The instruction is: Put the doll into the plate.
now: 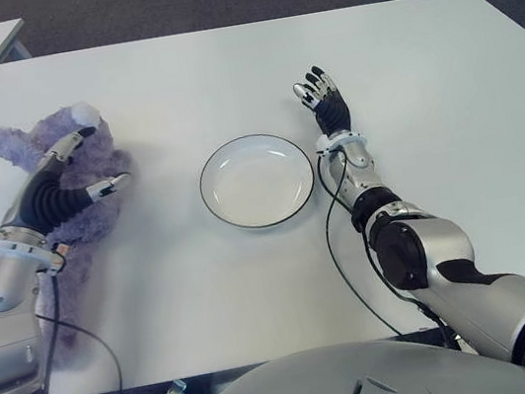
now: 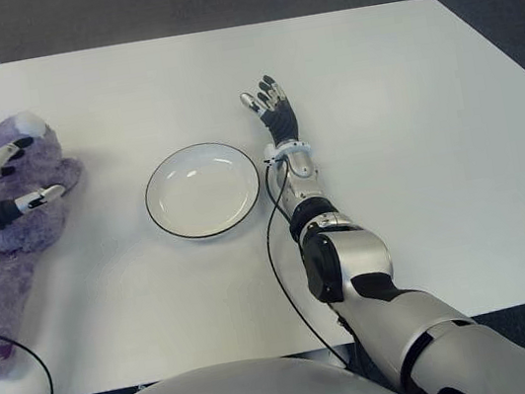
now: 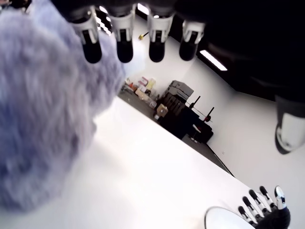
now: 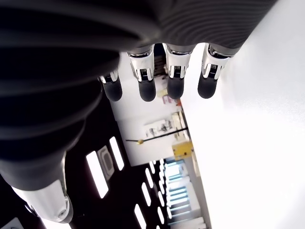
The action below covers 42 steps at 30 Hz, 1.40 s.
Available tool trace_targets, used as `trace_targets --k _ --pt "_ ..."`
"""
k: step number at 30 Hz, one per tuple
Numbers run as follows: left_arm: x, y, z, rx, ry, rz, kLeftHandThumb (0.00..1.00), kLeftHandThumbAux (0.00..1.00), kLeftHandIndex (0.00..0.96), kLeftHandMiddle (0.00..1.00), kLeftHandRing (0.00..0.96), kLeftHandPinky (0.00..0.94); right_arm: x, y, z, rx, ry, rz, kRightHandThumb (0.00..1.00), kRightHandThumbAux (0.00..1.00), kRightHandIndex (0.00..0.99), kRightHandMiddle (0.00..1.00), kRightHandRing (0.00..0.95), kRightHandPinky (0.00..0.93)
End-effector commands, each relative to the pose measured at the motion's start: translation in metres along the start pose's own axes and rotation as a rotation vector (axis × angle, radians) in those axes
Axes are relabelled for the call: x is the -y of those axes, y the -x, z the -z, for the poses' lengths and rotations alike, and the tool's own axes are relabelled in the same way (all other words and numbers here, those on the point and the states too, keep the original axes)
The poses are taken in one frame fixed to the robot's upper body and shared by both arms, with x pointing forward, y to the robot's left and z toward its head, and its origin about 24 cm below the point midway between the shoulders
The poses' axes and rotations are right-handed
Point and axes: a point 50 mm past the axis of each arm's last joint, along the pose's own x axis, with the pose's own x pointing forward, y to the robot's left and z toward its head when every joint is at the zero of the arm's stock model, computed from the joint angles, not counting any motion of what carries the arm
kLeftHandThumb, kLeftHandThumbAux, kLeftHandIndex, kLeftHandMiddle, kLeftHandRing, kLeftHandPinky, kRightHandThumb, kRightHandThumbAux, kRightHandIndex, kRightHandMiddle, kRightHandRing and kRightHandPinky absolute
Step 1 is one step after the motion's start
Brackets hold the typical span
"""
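lying under left hand (image 1: 59, 184): doll (image 1: 30, 149)

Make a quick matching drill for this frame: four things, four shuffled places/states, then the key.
Column 1
1. doll
2. plate
3. left robot hand
4. right robot hand

Column 2
A. fingers extended, holding nothing, on the plate's right
B. empty, mid-table
C. purple plush, lying on the table's left side
D. over the doll, fingers spread, not closed on it

Pairs: 1-C, 2-B, 3-D, 4-A
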Motion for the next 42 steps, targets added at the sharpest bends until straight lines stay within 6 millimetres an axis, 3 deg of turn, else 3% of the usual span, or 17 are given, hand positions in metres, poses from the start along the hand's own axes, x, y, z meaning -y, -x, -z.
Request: trace_targets --k 1,5,26,42 --pt "0.028 -0.002 -0.001 0.004 0.1 0.067 0.071 0.447 0.0 0.007 0.021 0.05 0.012 0.068 0.1 -0.447 -0.1 0.11 0.149 0.695 0.0 0.002 0.015 0.066" --pt "0.042 -0.007 -0.007 0.038 0.156 0.075 0.074 0.45 0.0 0.005 0.021 0.036 0.011 0.068 0.1 -0.448 -0.092 0.109 0.157 0.698 0.0 0.003 0.017 0.068" --pt "0.052 -0.001 -0.008 0.027 0.198 0.081 0.031 0.456 0.0 0.0 0.013 0.014 0.015 0.068 0.1 -0.447 -0.088 0.12 0.166 0.701 0.0 0.009 0.02 0.064" --pt "0.041 0.004 -0.006 0.002 -0.047 -0.023 0.022 0.452 0.0 0.005 0.009 0.005 0.015 0.067 0.099 -0.445 -0.084 0.113 0.179 0.696 0.0 0.012 0.02 0.066"
